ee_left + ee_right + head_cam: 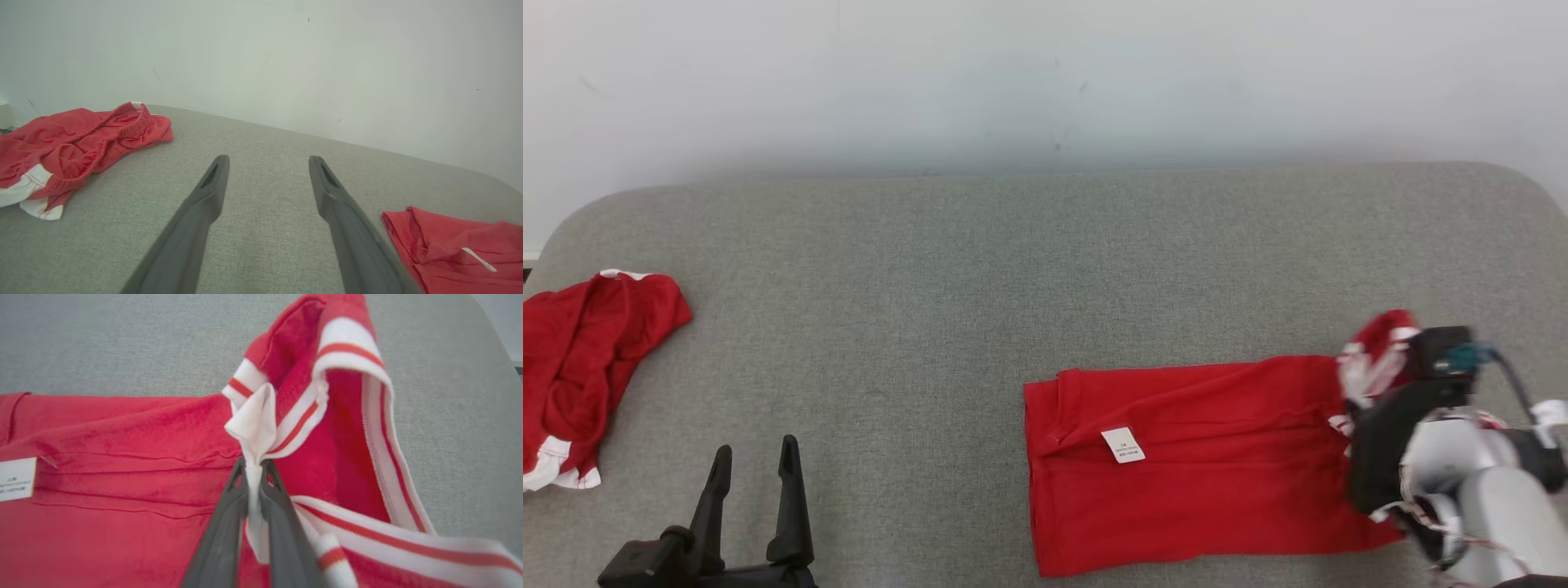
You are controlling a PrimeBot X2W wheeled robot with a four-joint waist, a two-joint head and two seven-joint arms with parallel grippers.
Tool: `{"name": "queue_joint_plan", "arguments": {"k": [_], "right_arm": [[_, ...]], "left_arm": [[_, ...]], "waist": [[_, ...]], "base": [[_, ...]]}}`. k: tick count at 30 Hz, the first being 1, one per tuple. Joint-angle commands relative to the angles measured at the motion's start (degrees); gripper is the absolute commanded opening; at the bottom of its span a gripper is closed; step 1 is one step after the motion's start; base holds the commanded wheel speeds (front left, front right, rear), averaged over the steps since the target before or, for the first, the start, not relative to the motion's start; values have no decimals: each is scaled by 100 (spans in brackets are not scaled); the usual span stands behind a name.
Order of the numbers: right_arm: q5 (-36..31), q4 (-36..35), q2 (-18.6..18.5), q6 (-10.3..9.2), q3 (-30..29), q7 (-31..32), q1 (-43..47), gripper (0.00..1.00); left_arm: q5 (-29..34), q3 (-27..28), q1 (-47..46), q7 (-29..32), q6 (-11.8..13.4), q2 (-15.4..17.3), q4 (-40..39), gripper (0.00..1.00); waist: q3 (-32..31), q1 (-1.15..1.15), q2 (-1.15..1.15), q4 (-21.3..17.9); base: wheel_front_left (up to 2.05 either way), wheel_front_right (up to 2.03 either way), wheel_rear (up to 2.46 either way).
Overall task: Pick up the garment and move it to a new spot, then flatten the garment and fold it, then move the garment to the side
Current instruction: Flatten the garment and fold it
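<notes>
One shirt (1176, 457) end is clamped in the right gripper (254, 463); its length runs toward the spread left gripper (756, 447)

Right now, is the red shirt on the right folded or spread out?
Folded: the red shirt lies as a narrow rectangle; the right gripper, shut on its white striped trim, holds that end up.
</notes>
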Motion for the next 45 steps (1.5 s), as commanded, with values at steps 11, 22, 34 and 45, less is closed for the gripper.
{"name": "queue_joint_plan", "arguments": {"k": [11,22,34,45], "right_arm": [[600,157,349,-14,1604,230,-343,0],[930,1302,773,-14,2433,2,-1080,0],[2162,1826,801,-14,3352,-634,-1614,100],[2308,1556,544,-14,2580,-1674,-1737,100]], "left_arm": [[-86,-137,147,-10,22,2,10,100],[-97,-431,5,-10,90,1,81,100],[-157,-569,-185,-10,137,2,204,100],[-103,-281,-32,-10,38,1,186,100]], "waist": [[-97,0,-1,146],[-18,0,-1,481],[80,0,-1,604],[-122,0,-1,260]], "base": [[0,0,0],[0,0,0],[0,0,0],[0,0,0]]}}
